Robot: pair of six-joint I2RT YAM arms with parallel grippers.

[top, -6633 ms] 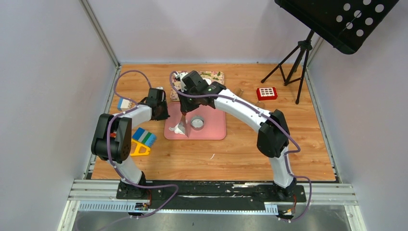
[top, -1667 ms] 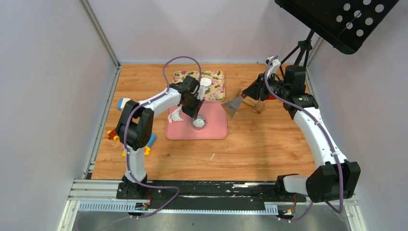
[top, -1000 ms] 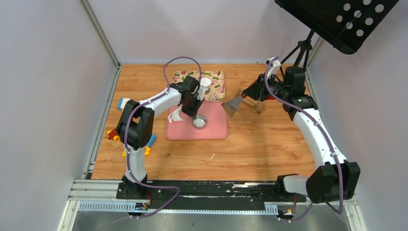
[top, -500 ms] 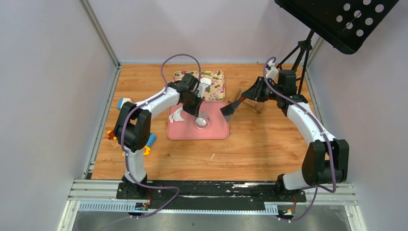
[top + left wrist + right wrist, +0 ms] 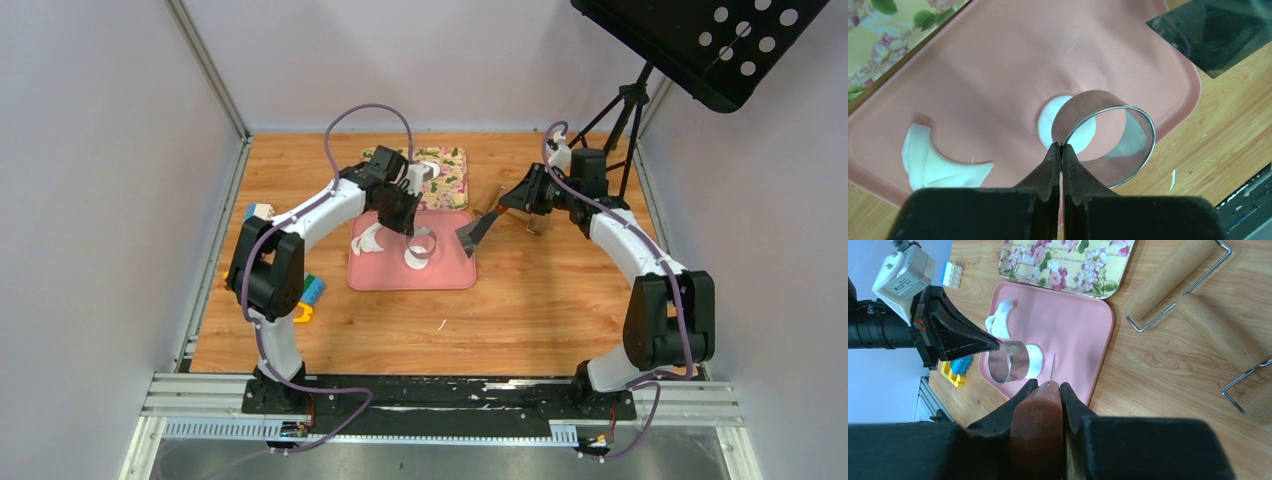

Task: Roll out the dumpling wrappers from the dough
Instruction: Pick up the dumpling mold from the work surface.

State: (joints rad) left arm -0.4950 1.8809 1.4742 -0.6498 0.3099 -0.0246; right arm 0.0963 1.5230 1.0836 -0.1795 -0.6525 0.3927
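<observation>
Thin wall of the ring cutter (image 5: pixel 1088 107) pinched between the left fingers (image 5: pixel 1048 170), pressed together on the metal with no gap showing. Held tipped on edge and clear of the pink mat (image 5: pixel 998 65), probably so as to leave the cut piece behind. Just beneath, near the middle of the left wrist view and partly hidden behind the ring: one round white wrapper (image 5: pixel 1053 120), flat on the mat and seemingly free of the cutter. At the lower left of that view, a curled dough scrap (image 5: pixel 930 162), lying apart from the disc, likely trimmings kept out of the way. At the upper right, the dark blade of the scraper (image 5: pixel 1213 35), near the mat's edge and well short of the disc. Right fingers (image 5: pixel 1023 397) clamped on the scraper's wooden handle, blade edge-on and aimed toward the wrapper, apparently ready to slide underneath and carry it off, perhaps to the floral tray (image 5: pixel 1068 262) beyond the mat. One double-ended wooden roller resting on the desk (image 5: pixel 1158 370) at the right of the right wrist view, untouched. Next need, as a guess: cutter out of the path first, then a shallow blade angle to avoid creasing soft dough.
</observation>
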